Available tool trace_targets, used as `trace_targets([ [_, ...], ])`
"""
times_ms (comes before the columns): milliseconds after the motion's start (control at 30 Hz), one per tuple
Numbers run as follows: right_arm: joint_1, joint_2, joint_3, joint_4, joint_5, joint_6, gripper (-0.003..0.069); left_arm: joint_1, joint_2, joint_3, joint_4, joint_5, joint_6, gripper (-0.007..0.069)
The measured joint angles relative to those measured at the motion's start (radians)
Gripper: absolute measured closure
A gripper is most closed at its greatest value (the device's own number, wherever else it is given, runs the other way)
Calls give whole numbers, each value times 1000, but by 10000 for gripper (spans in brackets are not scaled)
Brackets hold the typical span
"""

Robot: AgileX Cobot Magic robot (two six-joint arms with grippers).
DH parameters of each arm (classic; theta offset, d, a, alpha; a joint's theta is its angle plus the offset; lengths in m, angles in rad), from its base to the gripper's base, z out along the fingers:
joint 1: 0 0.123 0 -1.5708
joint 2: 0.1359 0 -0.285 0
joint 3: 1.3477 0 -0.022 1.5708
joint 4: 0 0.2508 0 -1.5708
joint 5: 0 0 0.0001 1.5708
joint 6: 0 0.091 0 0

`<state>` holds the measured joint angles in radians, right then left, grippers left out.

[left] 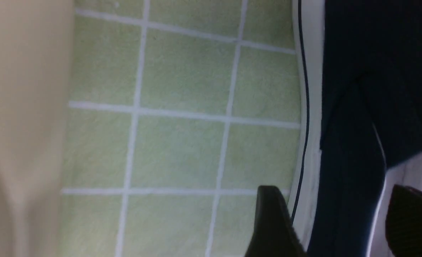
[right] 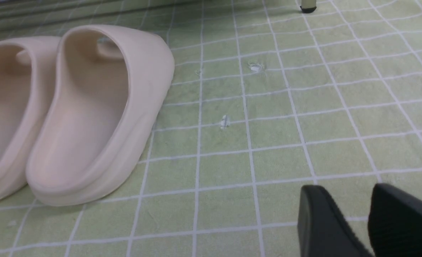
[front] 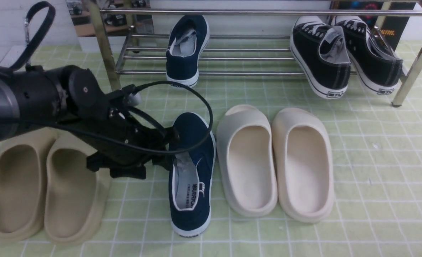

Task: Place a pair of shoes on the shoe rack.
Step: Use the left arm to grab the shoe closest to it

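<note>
**Left gripper [left: 335, 200] straddling the navy shoe's side wall**

Left gripper is standing wide, its jaws spread across one side wall of the navy slip-on shoe [front: 196, 142] on the green checked mat [front: 375, 160]. In the left wrist view one finger [left: 271, 221] is sitting outside the shoe, just beside the white sole. The other finger [left: 410, 221] is reaching down inside the white-trimmed collar. The canvas wall between them is not being squeezed. Whether the outer finger is touching the sole, I cannot tell.

In the front view the left arm [front: 54, 100] is leaning down over the beige slippers [front: 71, 192] toward that shoe. The shoe is lying flat on its sole, toe pointing at the rack and heel toward the camera, with grey paper showing inside. It is sitting between the beige slippers on the robot's left and the cream slippers [front: 248, 160] on its right.

The second navy shoe [front: 187, 50] is resting on the lower rods of the shoe rack [front: 232, 58], toward the left end, toe in and heel at the front rod. The black lace-up sneakers [front: 321, 60] are leaning tilted at the rack's right end.

The right gripper [right: 351, 207] is hovering low over the mat near the cream slippers, jaws parted, with only bare mat showing between them.
</note>
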<state>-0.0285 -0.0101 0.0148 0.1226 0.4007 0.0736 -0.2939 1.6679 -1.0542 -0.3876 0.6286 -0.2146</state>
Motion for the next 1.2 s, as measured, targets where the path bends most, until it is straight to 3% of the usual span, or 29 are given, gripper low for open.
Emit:
trace_targets([
  [200, 0, 0, 0, 0, 0, 0, 420, 0, 61, 0, -139, -16, 132, 240],
  [533, 0, 0, 0, 0, 0, 0, 420, -12, 103, 0, -169, -12, 185, 370],
  [767, 0, 0, 0, 0, 0, 0, 420, -75, 104, 0, -80, -46, 162, 512],
  [833, 0, 0, 0, 0, 0, 0, 420, -82, 104, 0, -25, -53, 118, 613],
  [867, 0, 0, 0, 0, 0, 0, 420, -82, 104, 0, -12, -54, 105, 628],
  [1033, 0, 0, 0, 0, 0, 0, 420, -90, 99, -12, 61, -34, 38, 627],
  [1200, 0, 0, 0, 0, 0, 0, 420, -90, 70, -77, 109, 121, 30, 627],
])
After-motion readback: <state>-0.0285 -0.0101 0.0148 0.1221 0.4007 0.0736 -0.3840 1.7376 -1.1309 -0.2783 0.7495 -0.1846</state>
